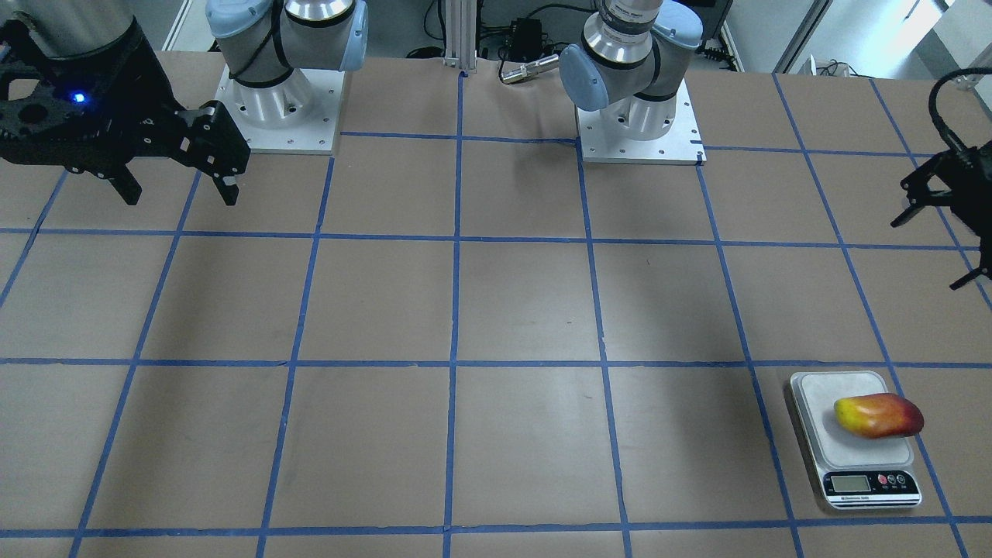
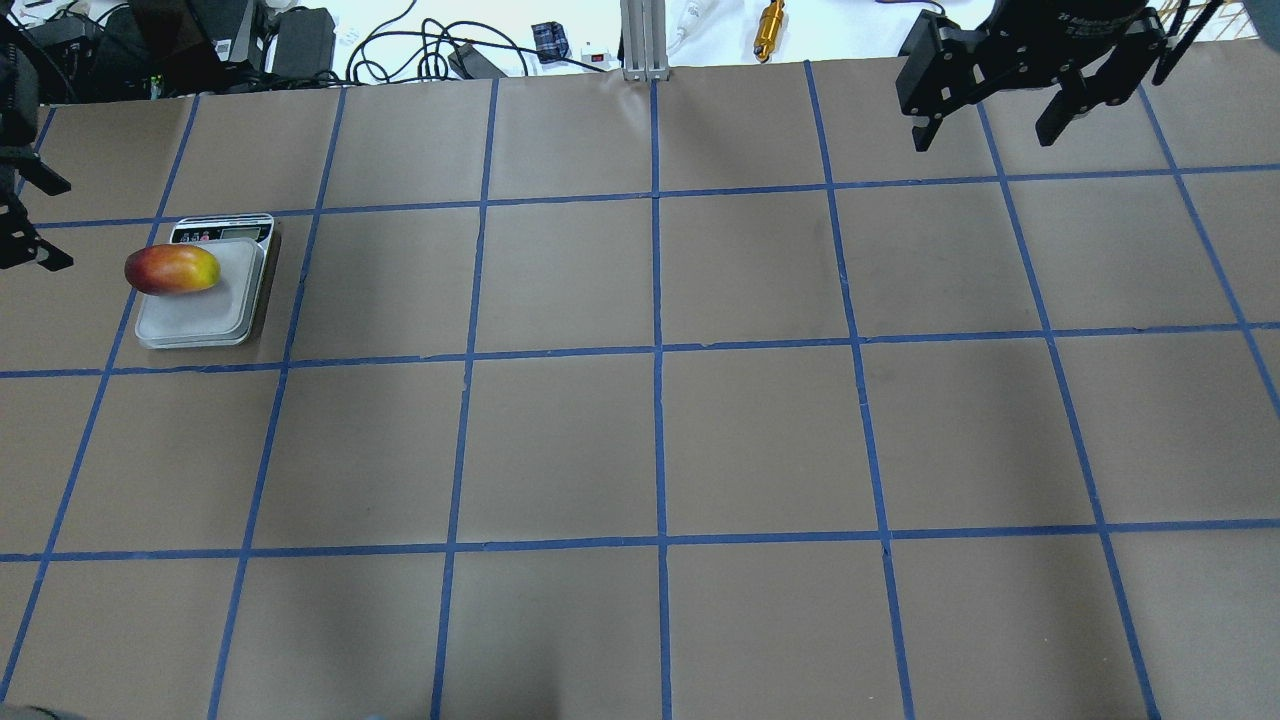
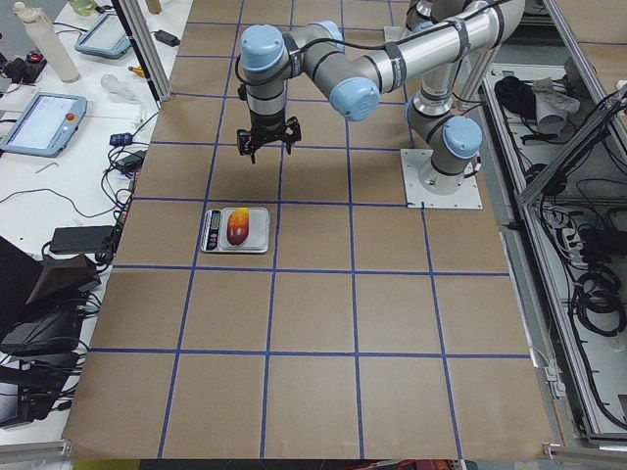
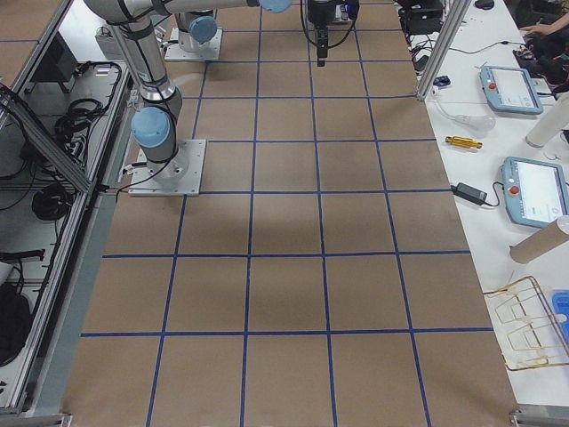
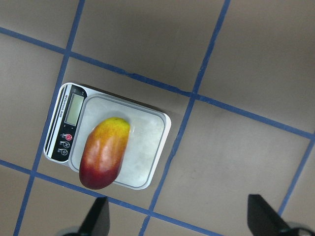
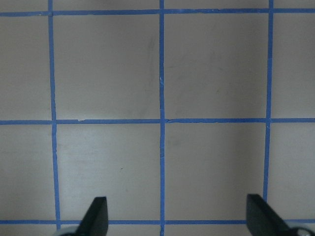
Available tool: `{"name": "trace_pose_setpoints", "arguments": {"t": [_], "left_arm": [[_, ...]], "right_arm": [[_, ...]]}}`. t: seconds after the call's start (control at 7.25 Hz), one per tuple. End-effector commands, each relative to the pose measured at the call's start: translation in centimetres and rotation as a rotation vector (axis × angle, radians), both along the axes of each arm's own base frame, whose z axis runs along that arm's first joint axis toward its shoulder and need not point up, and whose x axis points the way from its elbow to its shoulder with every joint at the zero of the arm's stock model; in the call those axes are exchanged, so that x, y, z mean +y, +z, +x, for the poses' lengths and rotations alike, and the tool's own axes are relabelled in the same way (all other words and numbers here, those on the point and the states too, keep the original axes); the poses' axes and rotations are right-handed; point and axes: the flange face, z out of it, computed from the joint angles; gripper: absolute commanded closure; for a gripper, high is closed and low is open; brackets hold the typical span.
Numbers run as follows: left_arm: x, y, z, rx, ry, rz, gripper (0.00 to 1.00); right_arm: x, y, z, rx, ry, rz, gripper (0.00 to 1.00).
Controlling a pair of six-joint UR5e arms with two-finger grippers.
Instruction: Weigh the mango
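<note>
The mango [image 1: 880, 416], red fading to yellow, lies on the platform of the white kitchen scale [image 1: 823, 403] near the table's far-left part in the overhead view. It also shows in the overhead view [image 2: 172, 269], on the scale [image 2: 205, 318], and in the left wrist view [image 5: 104, 153], on the scale [image 5: 147, 142]. My left gripper [image 5: 179, 221] [image 2: 50, 226] is open and empty, raised above the table beside the scale. My right gripper [image 2: 982, 140] is open and empty, high over the table's far-right part [image 6: 177, 221].
The table is brown paper with a blue tape grid. The two arm bases [image 1: 279, 101] [image 1: 639, 116] stand at the robot's edge. An aluminium post [image 2: 645, 40], cables and a brass cylinder [image 2: 770, 20] lie along the far edge.
</note>
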Motion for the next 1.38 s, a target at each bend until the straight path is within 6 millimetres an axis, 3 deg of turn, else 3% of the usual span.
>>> {"name": "trace_pose_setpoints", "arguments": {"t": [0.0, 0.14, 0.41, 0.83, 0.97, 1.24], "left_arm": [[3.2, 2.8, -2.0, 0.014, 0.255, 0.034, 0.00], [3.3, 3.3, -4.1, 0.018, 0.349, 0.044, 0.00], [2.7, 4.0, -13.8, -0.009, 0.501, 0.052, 0.00], [2.6, 2.9, -24.8, -0.020, 0.779, 0.071, 0.00], [2.7, 2.5, -27.4, -0.025, 0.840, 0.071, 0.00], [2.7, 1.5, -30.3, -0.028, 1.005, 0.090, 0.00]], "right_arm": [[0.0, 0.0, 0.0, 0.000, 0.000, -0.001, 0.00], [0.0, 0.0, 0.0, 0.000, 0.000, 0.001, 0.00], [0.0, 0.0, 0.0, -0.001, 0.000, 0.001, 0.00], [0.0, 0.0, 0.0, -0.001, 0.000, 0.001, 0.00], [0.0, 0.0, 0.0, -0.001, 0.000, 0.001, 0.00], [0.0, 0.0, 0.0, -0.001, 0.000, -0.001, 0.00]]}}
